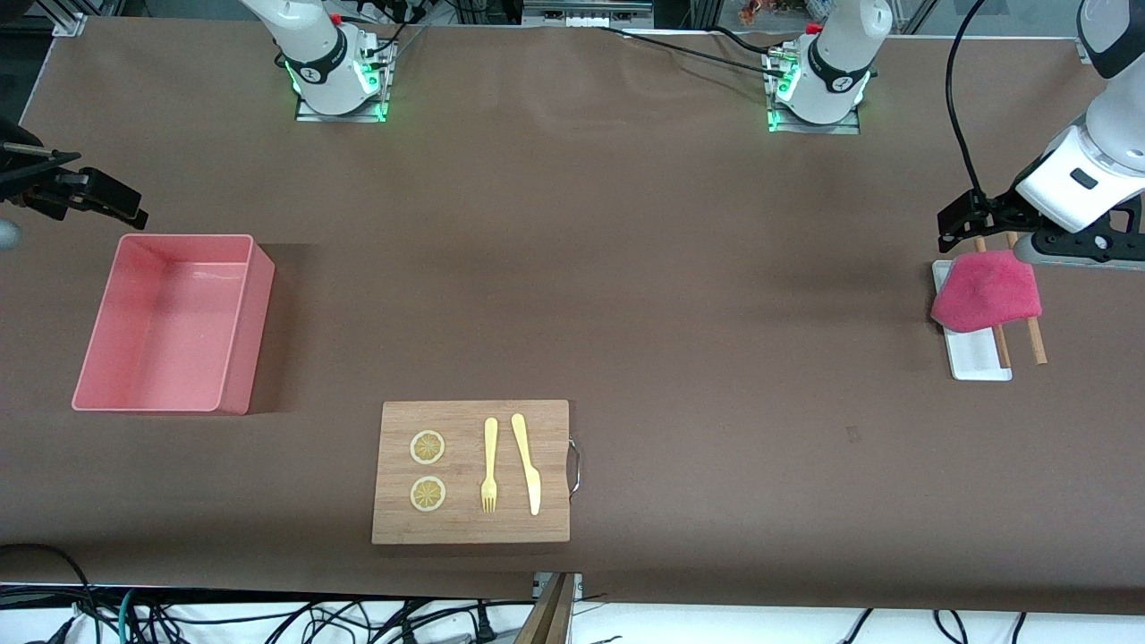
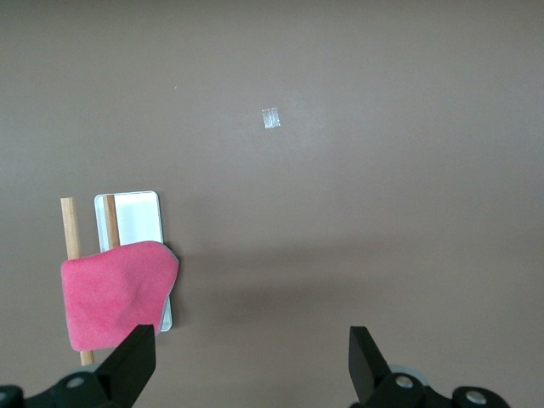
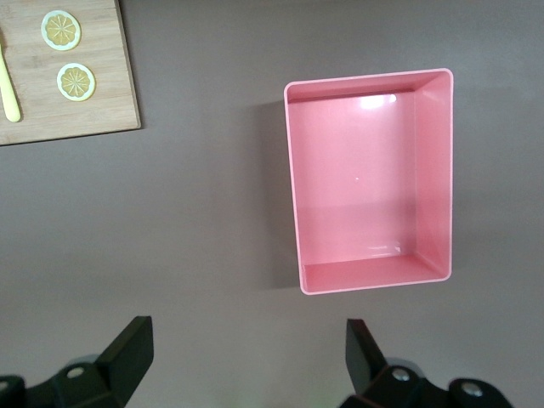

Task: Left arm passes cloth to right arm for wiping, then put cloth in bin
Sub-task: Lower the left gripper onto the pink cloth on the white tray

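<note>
The magenta-pink cloth (image 1: 987, 291) lies crumpled on a small white tray (image 1: 977, 362) and two wooden sticks (image 1: 1036, 342) at the left arm's end of the table. My left gripper (image 1: 1042, 241) hangs open high above the table, holding nothing. In the left wrist view the cloth (image 2: 115, 293) sits beside one fingertip of the left gripper (image 2: 251, 365), not between the two. The salmon-pink bin (image 1: 183, 239) stands empty at the right arm's end. My right gripper (image 1: 80, 197) hovers open over the table by the bin's corner. The right wrist view has the bin (image 3: 293, 187) off to one side of the right gripper (image 3: 246, 361).
A wooden cutting board (image 1: 471, 528) with a metal handle lies near the front edge, carrying two lemon slices (image 1: 428, 447), a yellow fork (image 1: 489, 465) and a knife (image 1: 526, 461). A small scrap of clear tape (image 2: 270, 118) is on the brown table.
</note>
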Robot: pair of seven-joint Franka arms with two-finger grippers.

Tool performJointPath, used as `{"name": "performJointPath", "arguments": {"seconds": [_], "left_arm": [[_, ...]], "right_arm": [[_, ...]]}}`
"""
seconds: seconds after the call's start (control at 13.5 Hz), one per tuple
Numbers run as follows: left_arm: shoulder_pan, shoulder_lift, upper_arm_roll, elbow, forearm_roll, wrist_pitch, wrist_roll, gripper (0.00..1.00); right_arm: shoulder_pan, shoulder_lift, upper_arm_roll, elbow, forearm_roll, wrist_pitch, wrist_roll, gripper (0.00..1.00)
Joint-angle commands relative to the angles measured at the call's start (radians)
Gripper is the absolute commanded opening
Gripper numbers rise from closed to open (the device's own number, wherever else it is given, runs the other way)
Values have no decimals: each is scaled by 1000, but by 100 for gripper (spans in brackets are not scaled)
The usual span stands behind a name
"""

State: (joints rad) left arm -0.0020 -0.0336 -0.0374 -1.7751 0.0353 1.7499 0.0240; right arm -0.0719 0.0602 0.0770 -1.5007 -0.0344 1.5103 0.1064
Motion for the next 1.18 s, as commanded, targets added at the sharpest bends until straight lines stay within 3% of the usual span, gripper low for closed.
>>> {"name": "performJointPath", "arguments": {"seconds": [0.0, 0.44, 1.11], "left_arm": [[-3, -3, 19, -9, -24, 8, -6, 100], [-1, 70, 19, 92, -23, -56, -10, 100], [11, 74, 19, 92, -23, -56, -4, 100]], "right_arm": [[1, 7, -5, 20, 11, -5, 6, 100], [1, 7, -5, 20, 11, -5, 4, 100], [0, 7, -3, 20, 13, -4, 3, 100]]}}
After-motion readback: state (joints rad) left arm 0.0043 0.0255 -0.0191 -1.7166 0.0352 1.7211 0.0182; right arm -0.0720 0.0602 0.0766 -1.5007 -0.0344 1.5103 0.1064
